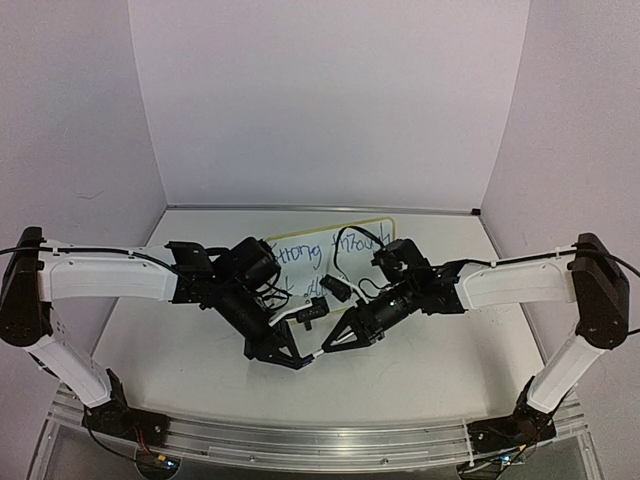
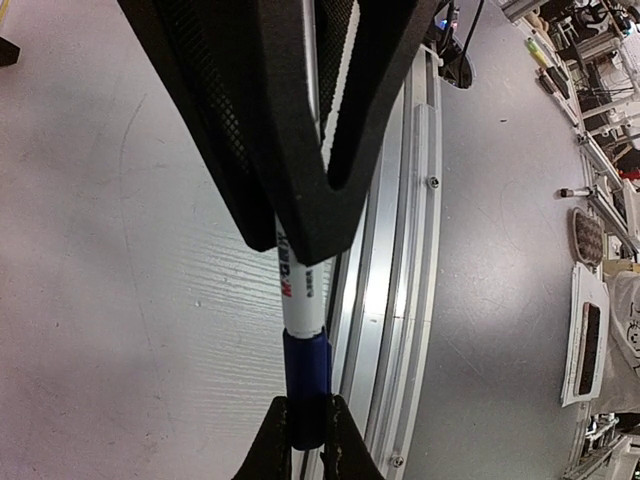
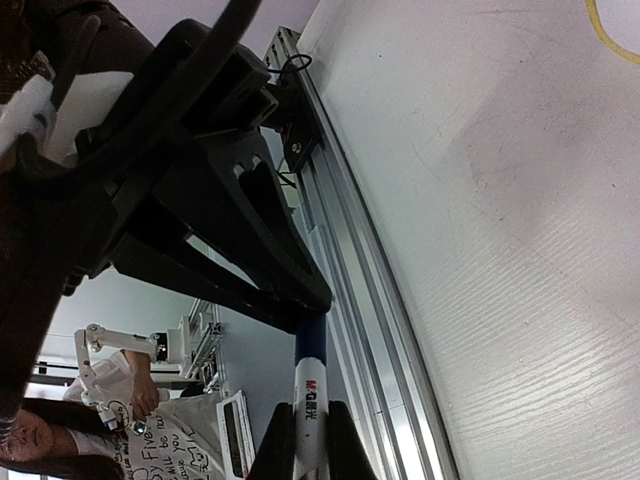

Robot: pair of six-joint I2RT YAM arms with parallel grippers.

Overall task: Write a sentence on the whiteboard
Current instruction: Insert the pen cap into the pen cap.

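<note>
The whiteboard (image 1: 352, 246), white with a yellow frame and blue handwriting on it, lies at the back middle of the table, partly hidden by both arms. Its yellow edge shows in the right wrist view (image 3: 612, 28). A marker (image 1: 316, 352) with a white body and blue cap is held in the air between both grippers, in front of the board. My left gripper (image 1: 304, 358) (image 2: 308, 425) is shut on the blue cap (image 2: 306, 375). My right gripper (image 1: 328, 348) (image 3: 308, 445) is shut on the white body (image 3: 309, 395). The cap sits against the body.
An aluminium rail (image 2: 400, 250) (image 3: 350, 270) runs along the table's near edge, just below the marker. White walls close the table at the back and sides. A small black piece (image 1: 335, 288) lies by the board's front edge. A person (image 3: 40, 440) is beyond the rail.
</note>
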